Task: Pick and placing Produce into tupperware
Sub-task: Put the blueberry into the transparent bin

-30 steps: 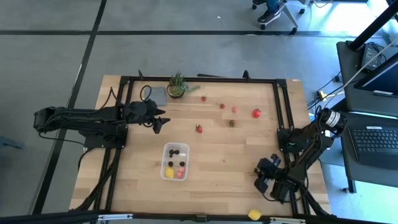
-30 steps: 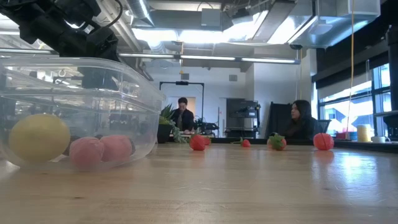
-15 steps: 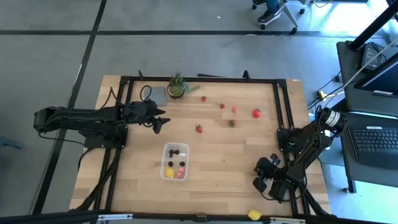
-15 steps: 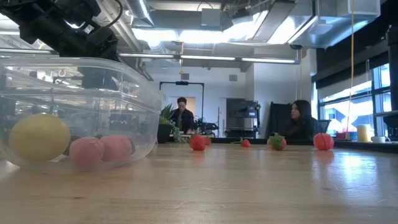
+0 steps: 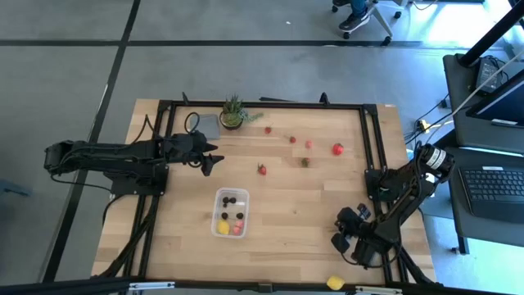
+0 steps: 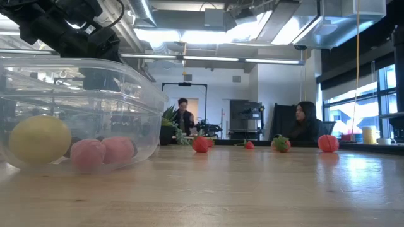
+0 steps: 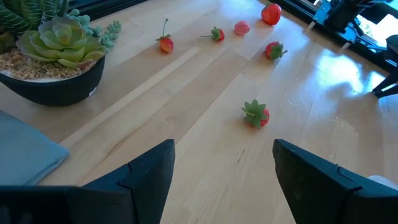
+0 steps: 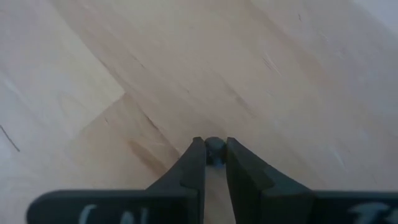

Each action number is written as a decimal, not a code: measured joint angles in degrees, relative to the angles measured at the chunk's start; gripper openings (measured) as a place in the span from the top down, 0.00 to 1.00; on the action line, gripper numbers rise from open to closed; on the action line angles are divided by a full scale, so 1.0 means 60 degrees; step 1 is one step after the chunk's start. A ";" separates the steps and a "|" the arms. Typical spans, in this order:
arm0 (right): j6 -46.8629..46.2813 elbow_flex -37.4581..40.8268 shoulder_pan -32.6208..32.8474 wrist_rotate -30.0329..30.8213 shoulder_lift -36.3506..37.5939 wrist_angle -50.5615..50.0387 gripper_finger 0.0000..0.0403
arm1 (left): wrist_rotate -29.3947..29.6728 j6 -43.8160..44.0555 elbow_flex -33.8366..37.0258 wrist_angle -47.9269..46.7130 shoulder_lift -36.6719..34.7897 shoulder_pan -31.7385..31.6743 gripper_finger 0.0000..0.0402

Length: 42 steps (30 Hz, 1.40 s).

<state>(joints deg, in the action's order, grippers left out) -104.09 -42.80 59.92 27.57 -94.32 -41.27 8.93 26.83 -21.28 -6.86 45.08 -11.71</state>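
Right gripper (image 8: 210,152) is pinching a tiny dark berry (image 8: 214,144) between nearly shut fingertips at the table's near right, gripping the light, slippery piece across its middle.

The clear lidless tupperware (image 5: 231,212) sits upright mid-table, holding a yellow piece, pink-red pieces and dark berries. Red produce (image 5: 337,149) lies scattered well beyond it.

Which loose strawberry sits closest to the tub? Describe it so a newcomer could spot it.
Start at the clear tub in the middle of the wooden table, high view. Look toward the potted plant at the far edge: the nearest strawberry lies alone between them, just ahead of the left pincer. The other red pieces form a row farther back.
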 joint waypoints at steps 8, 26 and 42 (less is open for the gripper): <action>0.0007 -0.0019 -0.0258 0.0150 0.0007 -0.0017 0.89 | 0.0000 0.0000 0.0000 -0.0007 0.0000 -0.0003 0.35; 0.6249 -0.3490 -0.3338 0.1617 0.0044 0.0506 0.89 | 0.0002 -0.0002 0.0000 -0.0005 0.0000 -0.0003 0.35; 1.4184 -0.5742 -0.6880 -0.2126 -0.1861 0.6508 0.89 | 0.0001 0.0000 0.0000 -0.0006 0.0000 0.0000 0.35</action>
<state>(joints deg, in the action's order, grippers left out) -18.99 -77.26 18.64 14.81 -105.49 -2.23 8.93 26.83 -21.28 -6.89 45.08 -11.71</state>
